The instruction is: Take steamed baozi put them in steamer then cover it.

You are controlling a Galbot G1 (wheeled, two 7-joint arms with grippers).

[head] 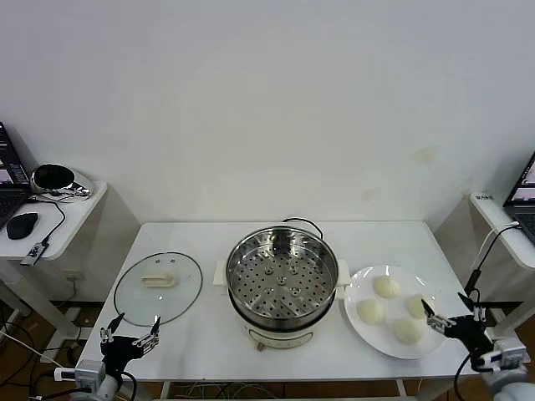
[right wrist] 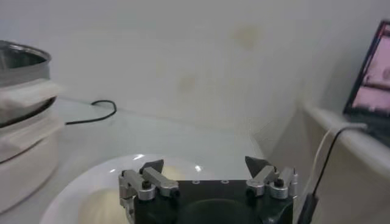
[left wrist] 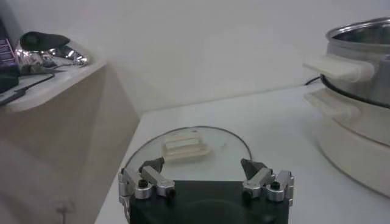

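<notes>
The steamer (head: 282, 286), a shiny steel pot with a perforated tray on a cream base, stands uncovered at mid-table. To its left the glass cover (head: 158, 286) lies flat on the table. Several steamed baozi (head: 385, 286) rest on a white plate (head: 358, 288) to the steamer's right. My left gripper (head: 131, 332) is open and empty at the front edge, just short of the cover (left wrist: 186, 149). My right gripper (head: 451, 316) is open and empty at the plate's right rim. In the right wrist view, the right gripper (right wrist: 206, 164) is over the plate (right wrist: 122, 167), with two baozi (right wrist: 100, 204) showing.
A side shelf (head: 58, 213) at the left holds a shiny helmet-like object (head: 53, 179) and a mouse (head: 22, 225). Another shelf (head: 501, 221) with a laptop stands at the right. A black cable (head: 303, 223) runs behind the steamer.
</notes>
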